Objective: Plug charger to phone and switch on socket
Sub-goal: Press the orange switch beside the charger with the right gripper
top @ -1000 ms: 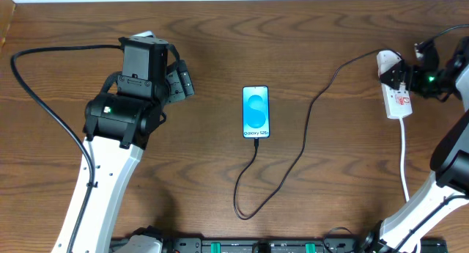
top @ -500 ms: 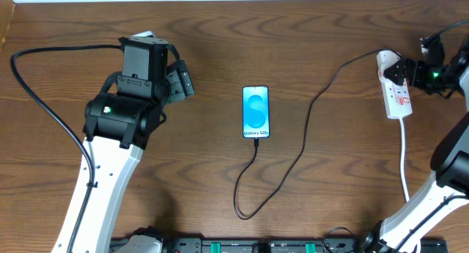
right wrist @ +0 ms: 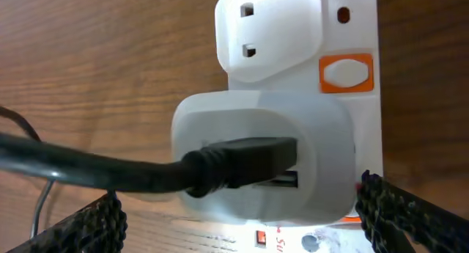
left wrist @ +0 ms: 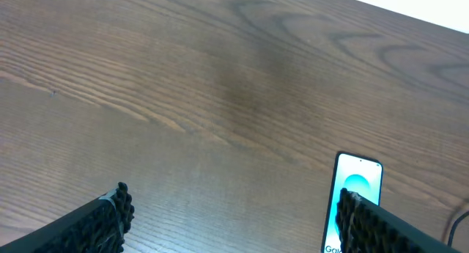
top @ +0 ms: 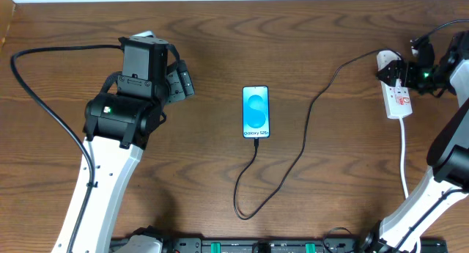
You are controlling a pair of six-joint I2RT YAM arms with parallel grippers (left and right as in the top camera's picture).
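The phone (top: 256,112) lies flat mid-table with its cyan screen lit; it also shows in the left wrist view (left wrist: 355,202). The charger, a thin black cable (top: 302,147), runs from the phone's lower end in a loop to a white adapter (right wrist: 264,158) plugged into the socket, a white power strip (top: 396,97) at the far right. My right gripper (top: 408,71) is open, its fingers on either side of the adapter (right wrist: 238,220); the strip's orange switch (right wrist: 346,71) lies beyond it. My left gripper (top: 179,83) is open and empty, left of the phone (left wrist: 234,220).
The strip's white cord (top: 404,158) runs down the right side toward the front edge. The left arm's black cable (top: 44,99) loops over the table's left part. A rail of fixtures (top: 249,246) lines the front edge.
My right gripper has barely moved at the top end of the strip. The left arm, phone and cable have not moved.
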